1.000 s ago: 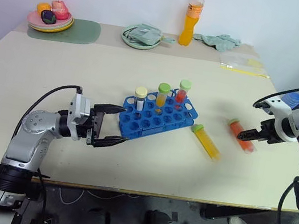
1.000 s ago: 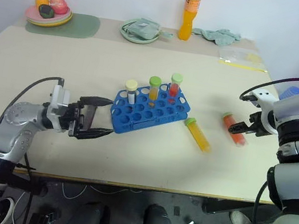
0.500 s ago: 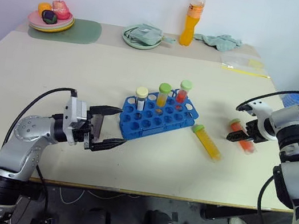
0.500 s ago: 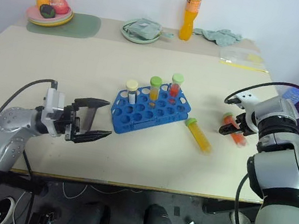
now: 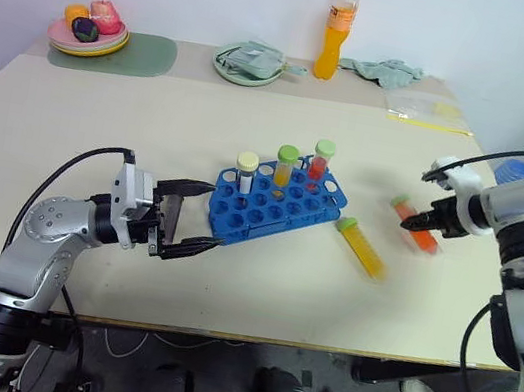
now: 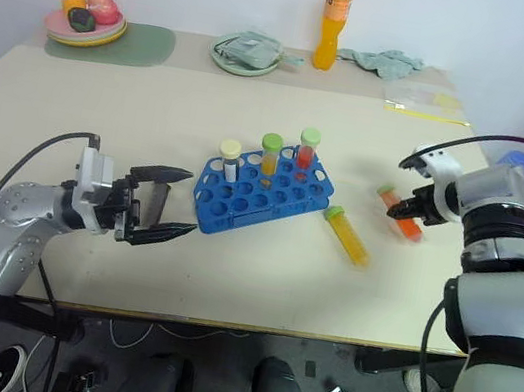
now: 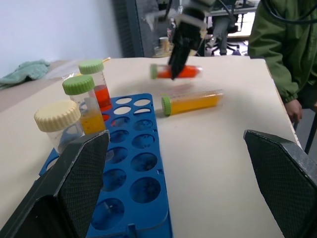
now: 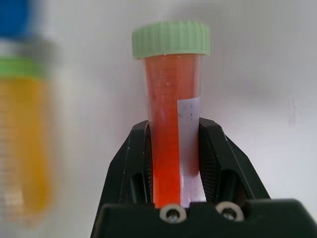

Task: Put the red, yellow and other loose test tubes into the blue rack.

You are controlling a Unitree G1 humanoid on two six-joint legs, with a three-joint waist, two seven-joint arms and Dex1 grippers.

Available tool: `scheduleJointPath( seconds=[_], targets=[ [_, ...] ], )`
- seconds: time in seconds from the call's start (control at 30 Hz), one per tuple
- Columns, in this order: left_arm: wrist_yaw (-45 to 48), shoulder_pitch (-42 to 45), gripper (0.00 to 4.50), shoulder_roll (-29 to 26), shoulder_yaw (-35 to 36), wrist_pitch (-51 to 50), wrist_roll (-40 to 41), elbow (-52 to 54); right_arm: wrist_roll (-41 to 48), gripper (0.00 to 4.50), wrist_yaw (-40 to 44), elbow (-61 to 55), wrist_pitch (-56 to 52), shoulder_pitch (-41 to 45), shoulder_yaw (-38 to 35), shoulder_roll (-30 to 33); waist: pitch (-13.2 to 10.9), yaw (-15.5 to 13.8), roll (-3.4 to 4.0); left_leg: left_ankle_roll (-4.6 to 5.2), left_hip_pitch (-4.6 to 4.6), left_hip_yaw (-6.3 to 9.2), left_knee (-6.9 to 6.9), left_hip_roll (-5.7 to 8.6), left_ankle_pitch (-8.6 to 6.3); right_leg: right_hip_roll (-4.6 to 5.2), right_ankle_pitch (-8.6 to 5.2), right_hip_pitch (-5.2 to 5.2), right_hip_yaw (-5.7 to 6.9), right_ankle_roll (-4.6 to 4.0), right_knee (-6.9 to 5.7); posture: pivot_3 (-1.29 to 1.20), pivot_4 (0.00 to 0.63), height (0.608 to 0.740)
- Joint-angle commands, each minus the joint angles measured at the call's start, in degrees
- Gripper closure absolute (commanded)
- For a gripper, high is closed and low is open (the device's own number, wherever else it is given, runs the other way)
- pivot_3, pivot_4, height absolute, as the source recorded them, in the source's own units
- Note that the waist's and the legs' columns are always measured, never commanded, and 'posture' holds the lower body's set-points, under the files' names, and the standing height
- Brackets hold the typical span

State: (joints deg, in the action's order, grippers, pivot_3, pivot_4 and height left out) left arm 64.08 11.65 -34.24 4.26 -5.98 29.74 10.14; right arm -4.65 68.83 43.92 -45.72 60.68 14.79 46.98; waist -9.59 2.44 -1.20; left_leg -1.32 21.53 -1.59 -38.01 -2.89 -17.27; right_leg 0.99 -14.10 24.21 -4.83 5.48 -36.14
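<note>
A: Where's the red tube (image 8: 171,129)?
B: Clamped in the right hand (image 5: 426,225), above the worktop (image 5: 101,127), at three o'clock from the rack (image 5: 275,209).
A: The left hand (image 5: 199,217)?
B: Wide, empty, beside the rack's nine o'clock end.

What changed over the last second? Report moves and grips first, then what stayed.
The right tool closed on the red tube that lay on the table and lifted it slightly toward the blue rack. The left tool stays open beside the rack. The yellow tube and the three racked tubes are unmoved.
</note>
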Motion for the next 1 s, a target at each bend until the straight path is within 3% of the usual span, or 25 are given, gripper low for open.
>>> scheduleJointPath(
  seconds=[0.03,0.17,0.27,0.5,0.67,1.0],
  targets=[
    [-0.12,0.39,0.00,-0.15,1.51,0.50,1.11,0.69,5.86,3.69,-8.93,-18.87,0.49,-6.65,-13.65,0.45,0.00,-0.07,0.00,0.00,-0.01,0.02,0.01,0.00,0.00,0.01,0.00,-0.02,0.02,0.00,0.01,0.00,0.150,0.740],
    [1.08,1.96,0.00,-0.47,1.99,0.77,1.49,-1.79,13.11,3.69,-26.05,-48.55,-1.20,-18.65,-31.37,-14.07,0.02,0.30,-0.02,0.00,-0.02,0.02,-0.01,-0.02,0.00,-0.04,0.01,0.01,-0.03,0.02,-0.05,0.00,0.150,0.740],
    [2.69,4.53,0.00,-0.46,1.93,1.23,1.37,-5.21,17.31,3.69,-37.99,-59.64,-2.83,-23.57,-37.00,-28.86,0.04,0.13,-0.02,0.00,-0.04,0.21,0.02,-0.07,0.00,-0.19,0.01,0.02,0.03,0.02,-0.16,0.00,0.150,0.740],
    [6.31,8.47,0.00,-0.52,2.35,3.77,0.50,-13.40,16.09,3.69,-51.89,-62.41,13.69,-30.93,-30.93,-45.80,0.05,0.09,-0.01,-0.05,0.03,0.11,-0.01,-0.03,0.02,-0.06,0.02,0.01,0.05,-0.04,-0.08,0.00,0.150,0.740],
    [7.66,9.20,0.00,-0.70,2.27,4.85,0.26,-15.18,15.31,3.69,-51.00,-56.92,28.30,-35.10,-27.83,-47.04,0.05,0.08,-0.01,-0.05,0.02,0.10,0.00,-0.03,0.02,-0.06,0.02,0.00,0.05,-0.04,-0.07,0.00,0.150,0.740],
    [8.19,7.04,0.00,-1.63,3.32,5.17,0.49,-14.31,13.24,3.69,-49.16,-45.07,42.66,-38.90,-21.46,-44.20,0.05,0.40,-0.01,-0.04,-0.04,0.11,0.03,-0.06,0.02,-0.09,-0.07,0.00,0.03,-0.19,-0.09,0.00,0.150,0.740]
  ],
)
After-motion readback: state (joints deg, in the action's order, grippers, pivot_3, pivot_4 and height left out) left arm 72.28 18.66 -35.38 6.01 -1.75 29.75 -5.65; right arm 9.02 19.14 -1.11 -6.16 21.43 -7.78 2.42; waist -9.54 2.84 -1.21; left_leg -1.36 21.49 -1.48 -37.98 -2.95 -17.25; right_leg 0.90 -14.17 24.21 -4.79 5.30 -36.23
